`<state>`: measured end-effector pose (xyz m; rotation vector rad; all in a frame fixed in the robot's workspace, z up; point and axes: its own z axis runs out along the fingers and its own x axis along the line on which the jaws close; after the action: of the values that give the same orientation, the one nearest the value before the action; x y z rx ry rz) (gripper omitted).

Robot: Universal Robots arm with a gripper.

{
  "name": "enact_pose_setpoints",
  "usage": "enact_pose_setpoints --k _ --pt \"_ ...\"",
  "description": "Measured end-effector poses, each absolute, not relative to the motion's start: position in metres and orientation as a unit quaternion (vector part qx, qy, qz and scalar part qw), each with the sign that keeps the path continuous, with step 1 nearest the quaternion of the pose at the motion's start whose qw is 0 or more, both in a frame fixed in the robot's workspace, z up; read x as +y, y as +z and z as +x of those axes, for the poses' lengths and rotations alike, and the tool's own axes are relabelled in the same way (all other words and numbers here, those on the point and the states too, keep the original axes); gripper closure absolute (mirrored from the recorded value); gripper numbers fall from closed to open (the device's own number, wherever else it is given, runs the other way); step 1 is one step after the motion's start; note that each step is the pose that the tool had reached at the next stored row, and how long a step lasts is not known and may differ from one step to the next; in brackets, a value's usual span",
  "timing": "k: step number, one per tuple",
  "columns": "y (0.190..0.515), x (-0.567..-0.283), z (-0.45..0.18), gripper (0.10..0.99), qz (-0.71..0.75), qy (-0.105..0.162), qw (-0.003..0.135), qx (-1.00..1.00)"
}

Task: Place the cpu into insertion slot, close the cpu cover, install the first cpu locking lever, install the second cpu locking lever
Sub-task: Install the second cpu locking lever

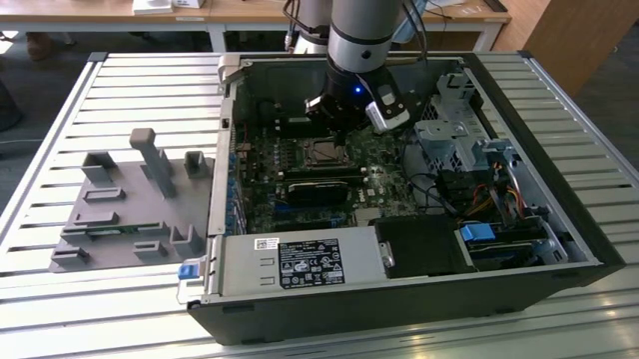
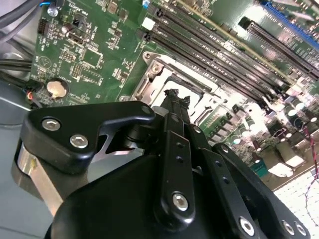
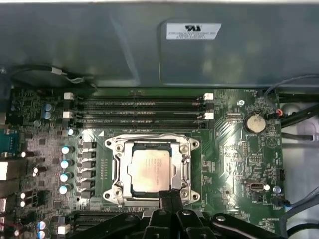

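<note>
We see the small square silvery-beige cpu (image 3: 152, 168) seated in the silver-rimmed insertion slot (image 3: 117, 172), thin metal cpu cover (image 3: 185, 152) down around it. Our black fingers (image 3: 170, 195), clenched empty, hover above its edge. It looks light, rigid, fragile.

Robotics lab or test workshop: open PC case (image 1: 399, 299) lying on a slatted metal bench (image 1: 60, 105) beside a grey fixture tray (image 1: 120, 217), robot arm (image 1: 364, 37) over it, wooden desks (image 1: 250, 11) behind.
</note>
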<state>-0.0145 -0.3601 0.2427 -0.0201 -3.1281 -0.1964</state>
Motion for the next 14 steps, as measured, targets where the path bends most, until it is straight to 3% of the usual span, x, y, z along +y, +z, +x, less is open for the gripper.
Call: enact_pose_setpoints --k 14 --pt "0.239 -0.372 -0.015 0.98 -0.006 -0.063 0.004 -0.998"
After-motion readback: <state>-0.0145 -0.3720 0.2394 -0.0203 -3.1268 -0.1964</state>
